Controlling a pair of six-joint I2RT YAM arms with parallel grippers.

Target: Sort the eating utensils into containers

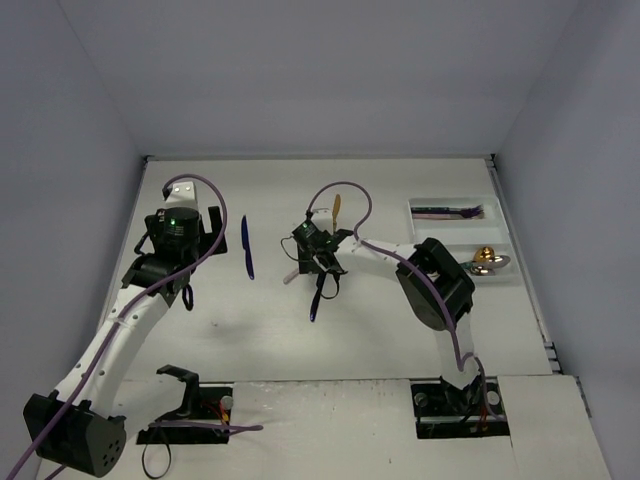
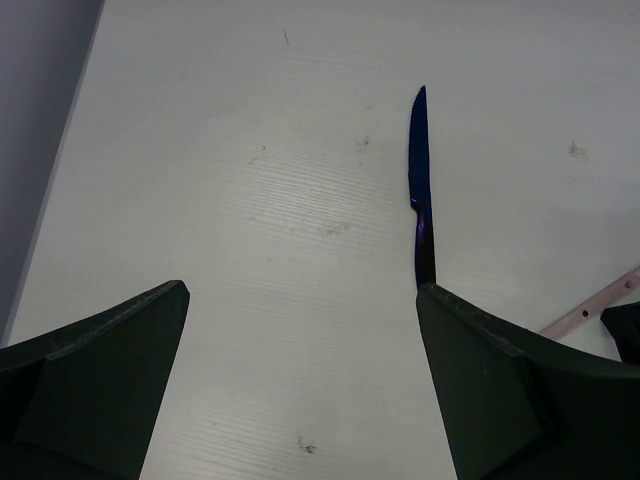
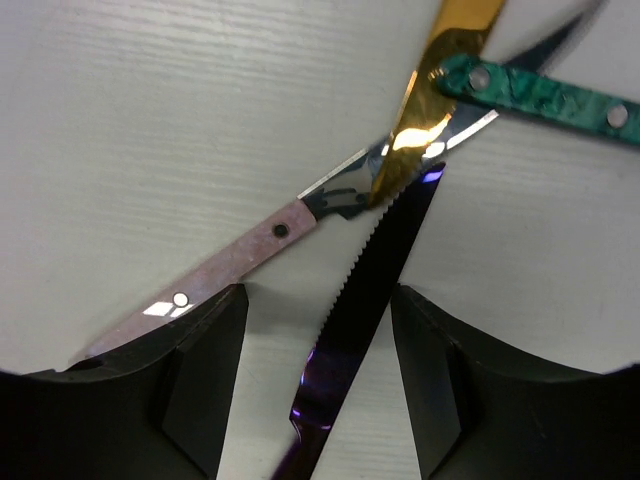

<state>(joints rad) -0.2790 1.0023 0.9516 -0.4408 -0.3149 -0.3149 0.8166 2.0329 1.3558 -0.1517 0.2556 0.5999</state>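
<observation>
The dark blue knife lies flat, tray part-filled

My gripper straddles dark purple serrated metal knife, fingers apart, clear of blade. Pink-handled silver utensil lies left, tip under gold metal utensil. Green marbled riveted handle upper right. White table beneath.

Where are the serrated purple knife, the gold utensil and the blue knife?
serrated purple knife point(image 3: 385, 250): right wrist view, middle of the blade.
gold utensil point(image 3: 420, 130): right wrist view, its wide shiny part.
blue knife point(image 2: 419, 150): left wrist view, on the blade.
</observation>
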